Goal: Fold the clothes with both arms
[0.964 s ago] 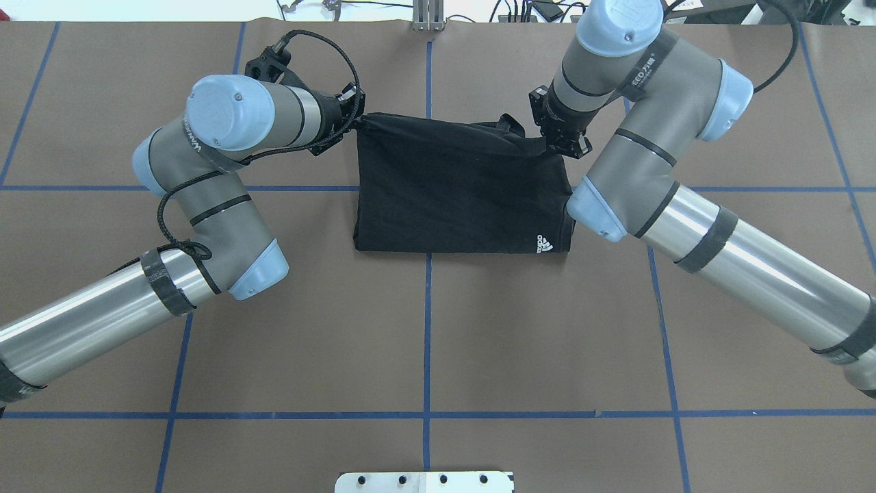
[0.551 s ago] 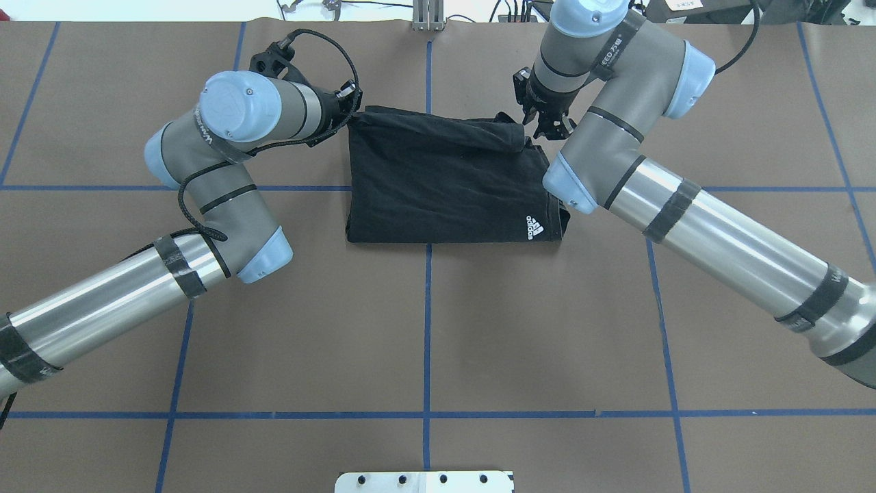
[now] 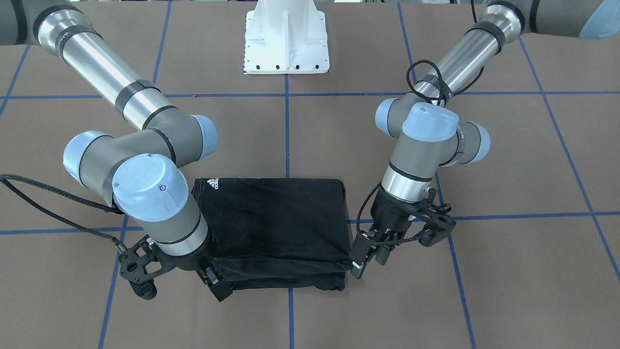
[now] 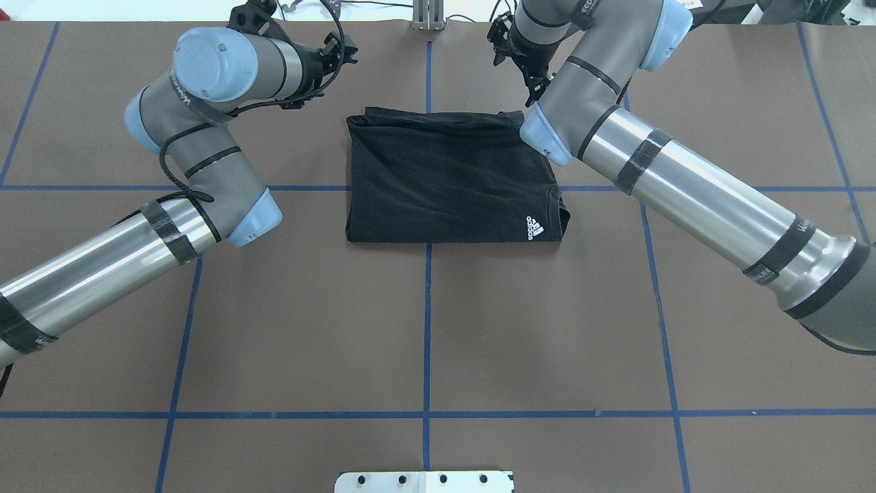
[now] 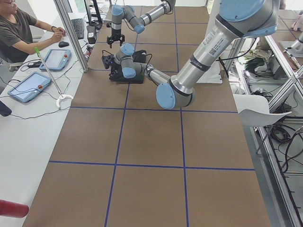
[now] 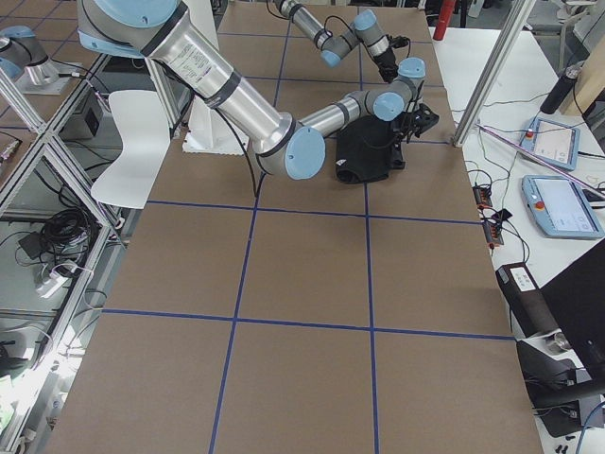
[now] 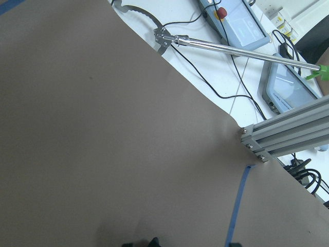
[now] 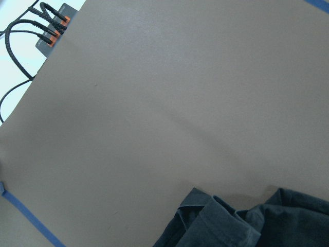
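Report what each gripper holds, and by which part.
Cannot tell: from the front, left gripper and right gripper meet the black folded T-shirt's corners; overhead, both are clear of it.

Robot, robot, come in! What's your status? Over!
Left claw, right claw near far corners, grip unclear. Shirt folded flat on table. Right elbow hangs over one corner.

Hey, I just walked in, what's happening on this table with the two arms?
Two robot arms are folding a black T-shirt. It lies as a flat folded rectangle on the brown table, white logo up. From overhead the left tool and right tool sit past its far edge, off the cloth; the front view puts them at its corners, so any grip is unclear.
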Motion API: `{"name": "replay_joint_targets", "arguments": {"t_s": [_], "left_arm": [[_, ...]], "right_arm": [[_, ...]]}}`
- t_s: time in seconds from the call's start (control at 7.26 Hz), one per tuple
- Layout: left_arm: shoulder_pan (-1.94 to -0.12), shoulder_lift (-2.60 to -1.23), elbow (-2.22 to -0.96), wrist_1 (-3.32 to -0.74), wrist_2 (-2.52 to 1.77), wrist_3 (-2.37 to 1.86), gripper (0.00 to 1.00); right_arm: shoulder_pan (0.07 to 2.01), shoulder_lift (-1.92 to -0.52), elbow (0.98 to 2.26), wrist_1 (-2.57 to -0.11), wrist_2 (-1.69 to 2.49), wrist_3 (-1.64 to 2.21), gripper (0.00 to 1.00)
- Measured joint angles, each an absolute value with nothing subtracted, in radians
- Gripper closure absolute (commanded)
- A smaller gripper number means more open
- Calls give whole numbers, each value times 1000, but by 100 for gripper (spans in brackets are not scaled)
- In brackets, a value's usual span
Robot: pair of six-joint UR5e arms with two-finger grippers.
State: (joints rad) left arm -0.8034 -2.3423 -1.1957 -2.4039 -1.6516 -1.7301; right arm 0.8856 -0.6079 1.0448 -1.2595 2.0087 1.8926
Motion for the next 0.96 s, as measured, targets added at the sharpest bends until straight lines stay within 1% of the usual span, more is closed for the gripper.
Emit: {"name": "replay_joint_targets", "arguments": {"t_s": [0.14,0.41,0.55,0.69,0.96], "left_arm": [[-807,-2344,-1200,-2404,-1662,-1723,1],[-812,-2331,-1234,-2384,-1715,-1604,1],[-815,-2302,-1287,-2341,-1733,-1468,1],[-828,-2255,-1365,-2268,-1753,-1303,1],[-906,-2124,-1503,-2166,-1874,-994,1]], "right_arm": [[879,-610,1059,-1260,2011,1893,0],[872,-666,1162,-1270,2014,1849,0],[871,-705,1220,-1293,2012,1741,0],[878,-761,1292,-1335,2012,1586,0],[927,-948,1477,-1397,2032,1229,0]]}}
